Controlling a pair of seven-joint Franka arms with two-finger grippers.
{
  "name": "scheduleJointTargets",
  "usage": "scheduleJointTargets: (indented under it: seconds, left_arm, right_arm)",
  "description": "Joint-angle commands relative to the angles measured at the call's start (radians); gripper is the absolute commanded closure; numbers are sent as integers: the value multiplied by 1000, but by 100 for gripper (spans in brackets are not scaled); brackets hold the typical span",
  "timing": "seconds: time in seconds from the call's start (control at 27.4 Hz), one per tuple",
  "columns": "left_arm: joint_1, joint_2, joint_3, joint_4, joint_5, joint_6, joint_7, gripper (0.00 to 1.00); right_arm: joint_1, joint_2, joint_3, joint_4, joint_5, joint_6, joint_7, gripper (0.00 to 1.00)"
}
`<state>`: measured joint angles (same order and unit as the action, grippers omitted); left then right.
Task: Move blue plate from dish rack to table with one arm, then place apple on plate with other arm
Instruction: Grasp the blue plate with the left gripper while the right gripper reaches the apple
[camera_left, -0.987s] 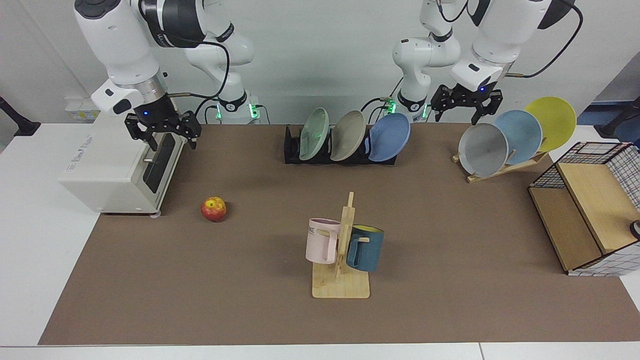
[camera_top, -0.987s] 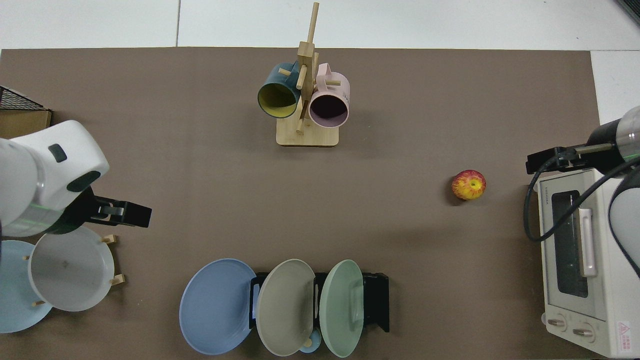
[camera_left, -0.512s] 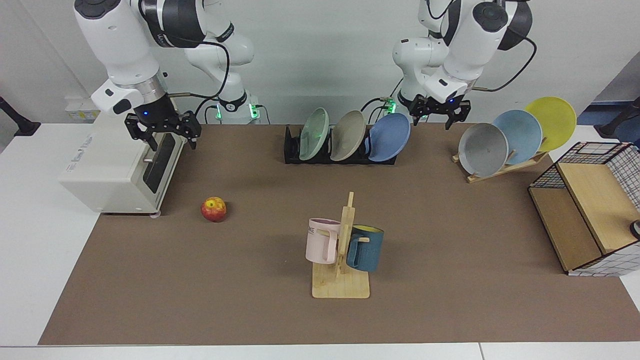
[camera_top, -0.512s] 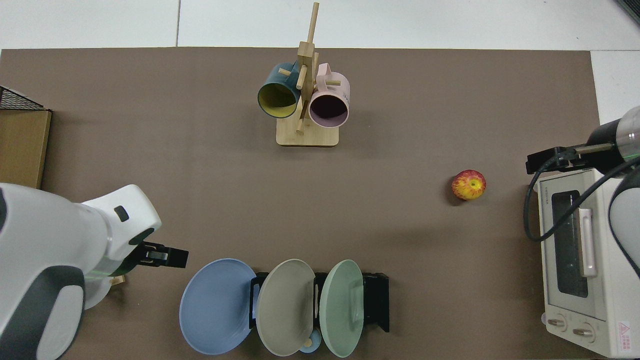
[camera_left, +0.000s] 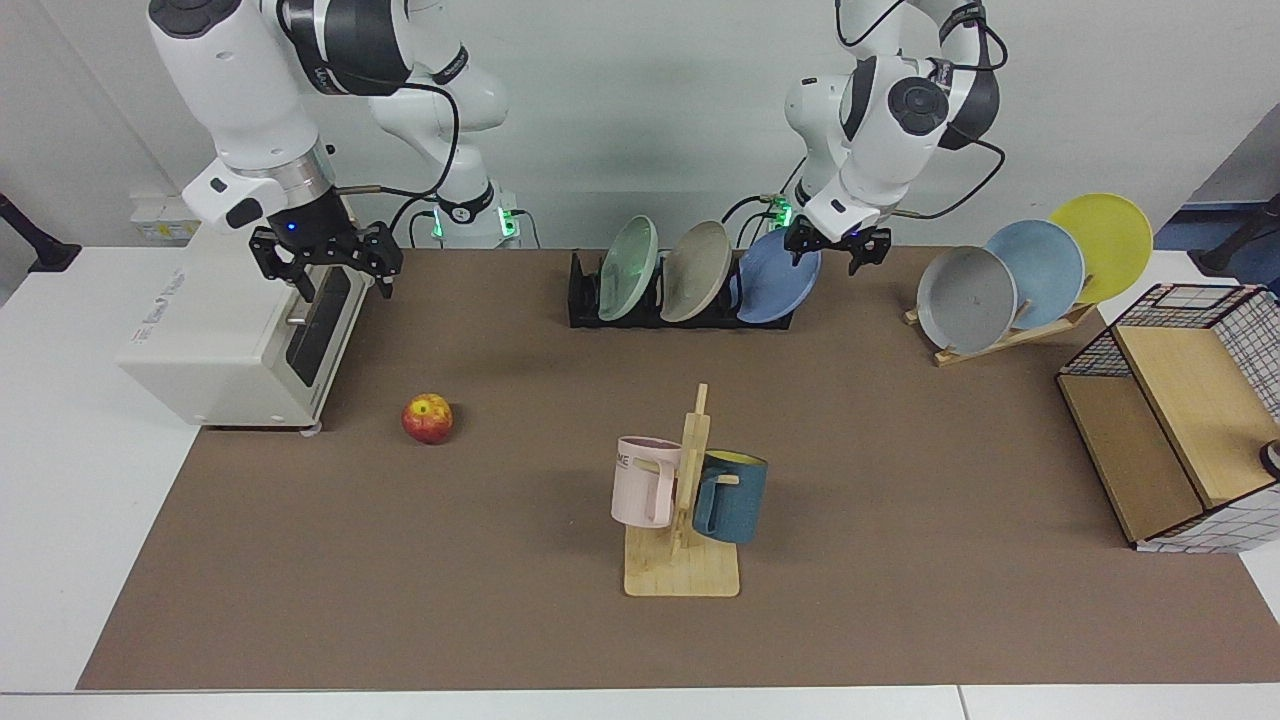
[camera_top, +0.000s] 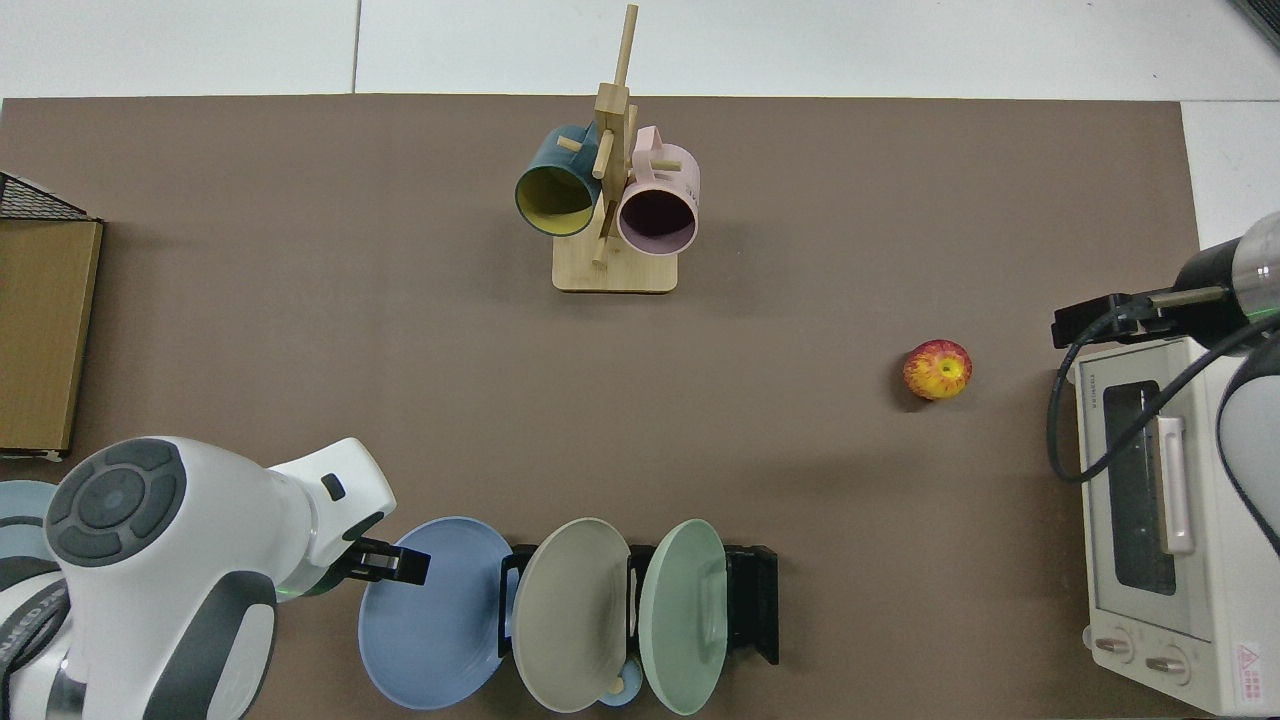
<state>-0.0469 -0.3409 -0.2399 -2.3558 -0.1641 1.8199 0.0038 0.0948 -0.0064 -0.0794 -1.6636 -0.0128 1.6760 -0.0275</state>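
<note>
The blue plate (camera_left: 775, 282) (camera_top: 432, 612) leans in the end slot of the black dish rack (camera_left: 583, 300) (camera_top: 755, 602), nearest my left arm. My left gripper (camera_left: 827, 256) (camera_top: 392, 565) hangs open just above the plate's upper rim, holding nothing. The red apple (camera_left: 427, 418) (camera_top: 937, 369) lies on the brown table mat (camera_left: 900, 480), out in front of the toaster oven. Well to the side of the apple, my right gripper (camera_left: 342, 284) (camera_top: 1092, 322) waits open and empty above the oven's front corner.
A green plate (camera_left: 628, 268) and a beige plate (camera_left: 695, 270) share the black rack. A mug tree (camera_left: 685, 500) stands mid-table. A toaster oven (camera_left: 230, 330) sits by the right arm. A slanted wooden rack (camera_left: 1000, 335) with three plates and a wire-sided wooden box (camera_left: 1170, 430) stand beyond the left arm.
My left arm has swung from over the wooden rack across to the blue plate and dropped lower. The right arm, apple and plates have not moved.
</note>
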Motion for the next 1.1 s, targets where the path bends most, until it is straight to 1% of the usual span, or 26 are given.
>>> scheduleJointTargets:
  seconds: [0.0, 0.11, 0.18, 0.22, 0.26, 0.29, 0.33, 0.37, 0.48, 0.55, 0.66, 0.84, 0.95, 1.06]
  left_arm:
    - [-14, -58, -21, -103, -26, 30, 11, 2]
    - [-16, -70, -39, -119, -26, 15, 11, 12]
    - [-21, -73, -47, -119, -26, 6, 8, 24]
    - [-24, -75, -50, -120, -26, -7, 8, 33]
    - [-24, -78, -52, -119, -26, -22, 8, 49]
    - [-24, -78, -52, -119, -26, -33, 8, 62]
    - [-24, -78, -52, -119, -26, -36, 8, 69]
    - [-24, -78, -52, -117, -26, -37, 8, 74]
    - [-24, -76, -62, -109, -26, -37, 4, 77]
    - [-22, -76, -78, -103, -25, -37, -1, 83]
    - [-21, -76, -85, -82, -23, -50, -4, 99]
    - [-7, -67, -82, -13, 0, -103, 8, 100]
    - [-4, -63, -76, 39, 84, -137, 10, 100]
    - [-2, -50, -70, 87, 123, -154, 13, 100]
  right_arm:
    - [8, -30, 12, -33, 8, 8, 3, 0]
    - [34, -29, 13, -44, 8, 13, 18, 0]
    - [36, -20, 13, -53, 8, 37, 17, 0]
    - [36, -15, 13, -60, 8, 56, 15, 0]
    - [36, -11, 15, -70, 8, 74, 14, 0]
    - [36, 3, 13, -71, 8, 88, 6, 0]
    - [34, 19, 13, -67, 8, 91, 3, 0]
    - [33, 31, 15, -65, 10, 94, 3, 0]
    - [33, 58, 13, -65, 10, 116, 3, 0]
    - [33, 75, 15, -65, 10, 129, 3, 0]
    - [34, 103, 15, -67, 11, 159, 3, 0]
    - [37, 140, 16, -97, 11, 217, 8, 0]
    - [37, 140, 16, -165, 10, 290, 1, 0]
    - [40, 141, 16, -220, 10, 361, 14, 0]
